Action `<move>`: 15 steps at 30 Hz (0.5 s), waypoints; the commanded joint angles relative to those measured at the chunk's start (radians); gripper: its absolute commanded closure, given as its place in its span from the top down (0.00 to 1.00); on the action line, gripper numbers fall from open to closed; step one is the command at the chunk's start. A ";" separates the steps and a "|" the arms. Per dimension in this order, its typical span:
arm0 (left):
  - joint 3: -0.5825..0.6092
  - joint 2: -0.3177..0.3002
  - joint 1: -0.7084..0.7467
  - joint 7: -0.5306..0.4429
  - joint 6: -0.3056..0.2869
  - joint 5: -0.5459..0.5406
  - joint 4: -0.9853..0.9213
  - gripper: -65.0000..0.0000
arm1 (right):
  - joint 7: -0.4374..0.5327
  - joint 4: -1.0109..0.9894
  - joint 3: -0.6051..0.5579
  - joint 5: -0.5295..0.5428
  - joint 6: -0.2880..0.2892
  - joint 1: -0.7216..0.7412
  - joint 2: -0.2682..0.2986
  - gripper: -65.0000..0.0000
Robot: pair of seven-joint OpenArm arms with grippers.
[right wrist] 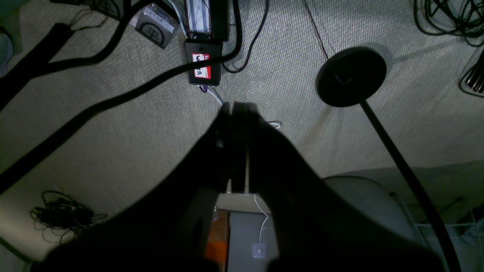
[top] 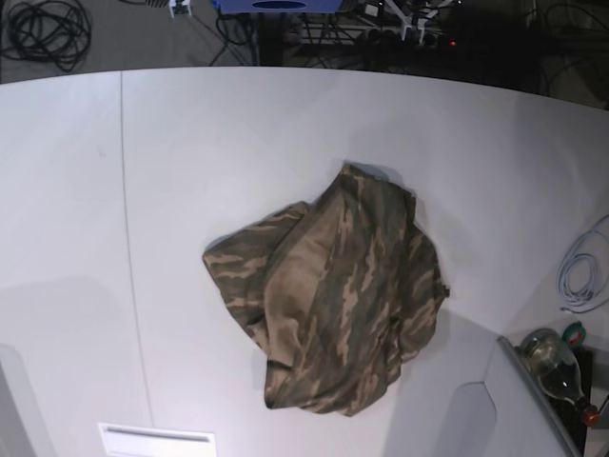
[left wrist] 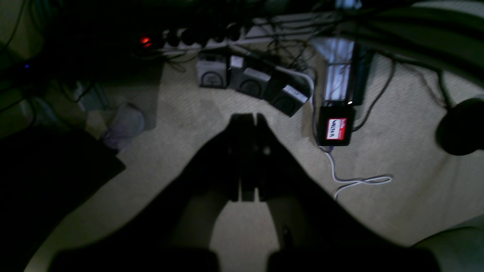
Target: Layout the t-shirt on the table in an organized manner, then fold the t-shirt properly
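A: Near the middle of the tabletop [top: 190, 143], a little toward its near edge, the t-shirt [top: 333, 305] lies in a crumpled heap, camouflage folds lapped over one another; no collar or sleeve shows clearly.

B: So the laying-out hasn't begun?

A: I'd judge not. It's bunched, nothing flat, so spreading is the step in hand. Neither arm appears in the base view.

B: And the grippers?

A: The left gripper [left wrist: 249, 119] has its jaws pressed together, empty, hanging over carpet with power bricks and cables beyond it. The right gripper [right wrist: 238, 107] is likewise closed on nothing, above carpet near a round black stand base [right wrist: 351, 75].

B: Next move?

A: Probably both arms swing over the tabletop, open, and each pinch an outer edge of the heap to draw it apart and flat.
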 commanded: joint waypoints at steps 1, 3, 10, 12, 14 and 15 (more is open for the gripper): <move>0.001 -0.004 0.018 -0.009 0.005 0.004 0.003 0.00 | 0.003 -0.001 0.003 0.002 -0.007 -0.011 -0.001 0.01; 0.001 -0.004 0.032 -0.009 0.005 0.006 0.016 0.00 | 0.003 -0.001 0.003 0.002 -0.007 -0.021 -0.001 0.01; 0.001 -0.006 0.048 -0.009 0.005 0.008 0.023 0.00 | 0.003 -0.001 0.003 0.002 -0.007 -0.023 -0.002 0.01; 0.001 -0.007 0.045 -0.009 0.005 0.008 0.020 0.00 | 0.004 -0.001 0.004 0.003 -0.007 -0.024 -0.004 0.01; 0.001 -0.020 0.045 -0.006 0.005 0.008 0.020 0.00 | 0.015 0.000 0.004 0.003 -0.007 -0.024 -0.007 0.01; 0.001 -0.020 0.045 -0.003 0.005 0.008 0.020 0.00 | 0.037 0.000 0.004 0.003 -0.009 -0.029 -0.007 0.01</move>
